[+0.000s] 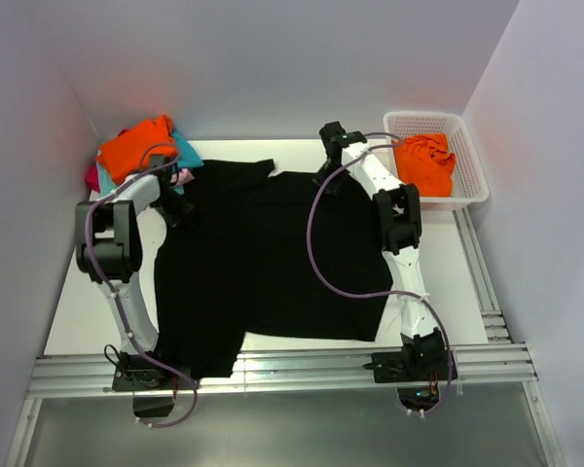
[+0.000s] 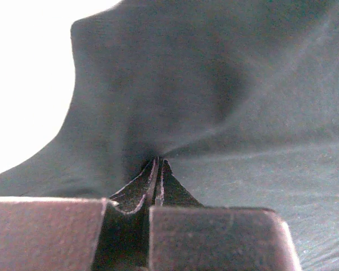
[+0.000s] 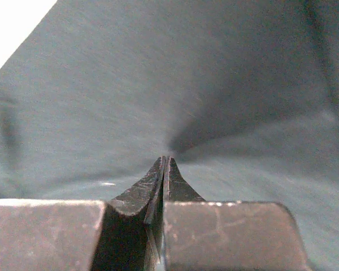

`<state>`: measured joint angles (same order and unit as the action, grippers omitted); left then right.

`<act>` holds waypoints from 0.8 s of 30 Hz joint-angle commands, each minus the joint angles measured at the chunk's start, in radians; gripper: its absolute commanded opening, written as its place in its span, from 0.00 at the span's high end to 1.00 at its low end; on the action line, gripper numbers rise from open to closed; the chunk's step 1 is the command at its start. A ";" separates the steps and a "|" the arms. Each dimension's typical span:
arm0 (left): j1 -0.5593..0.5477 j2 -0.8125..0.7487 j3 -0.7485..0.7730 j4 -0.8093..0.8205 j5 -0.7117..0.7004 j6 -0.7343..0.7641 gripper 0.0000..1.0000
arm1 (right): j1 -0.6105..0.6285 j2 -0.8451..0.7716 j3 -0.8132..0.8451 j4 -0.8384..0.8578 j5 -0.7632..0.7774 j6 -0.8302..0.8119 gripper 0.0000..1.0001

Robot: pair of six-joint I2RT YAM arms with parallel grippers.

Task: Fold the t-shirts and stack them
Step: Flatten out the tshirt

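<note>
Presently I log: black t-shirt (image 1: 263, 263), spread on table (image 1: 78, 321); left gripper (image 2: 157, 165) and right gripper (image 3: 165, 162) both closed, apparently pinching cloth near its far edge.

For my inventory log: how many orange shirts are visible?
2. One orange shirt tops the pile at far left; the other orange shirt lies in the basket. Others may be hidden beneath.

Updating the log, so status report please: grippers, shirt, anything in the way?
Left gripper shut on black t-shirt. Right gripper likewise, at far edge. Shirt spread on table. Coloured shirt pile beside far-left sleeve.
</note>
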<state>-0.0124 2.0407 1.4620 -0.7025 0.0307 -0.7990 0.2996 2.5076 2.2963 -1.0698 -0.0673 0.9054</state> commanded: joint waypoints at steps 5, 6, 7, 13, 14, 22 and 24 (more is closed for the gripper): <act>0.094 -0.142 -0.215 -0.068 -0.127 0.026 0.99 | 0.078 0.155 0.135 0.332 -0.341 0.159 1.00; 0.094 -0.145 -0.206 -0.061 -0.129 0.033 0.99 | 0.084 0.157 0.137 0.355 -0.339 0.161 1.00; 0.094 -0.145 -0.194 -0.063 -0.130 0.047 0.99 | 0.093 0.146 0.126 0.373 -0.339 0.161 1.00; 0.094 -0.137 -0.085 -0.026 -0.054 0.081 0.83 | 0.085 0.005 0.031 0.401 -0.272 0.041 0.80; 0.092 -0.128 -0.069 -0.023 -0.040 0.081 0.77 | 0.073 -0.010 0.032 0.378 -0.253 0.024 0.79; 0.022 -0.066 0.109 -0.061 0.011 0.052 0.61 | -0.053 -0.220 -0.073 0.217 -0.062 -0.100 0.77; -0.013 -0.065 0.138 -0.061 0.017 0.043 0.55 | -0.069 -0.281 -0.084 0.183 -0.026 -0.137 0.77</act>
<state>0.0223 1.9762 1.5326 -0.7532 0.0147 -0.7467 0.2653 2.3768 2.2181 -0.8223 -0.2016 0.8536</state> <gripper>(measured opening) 0.431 0.227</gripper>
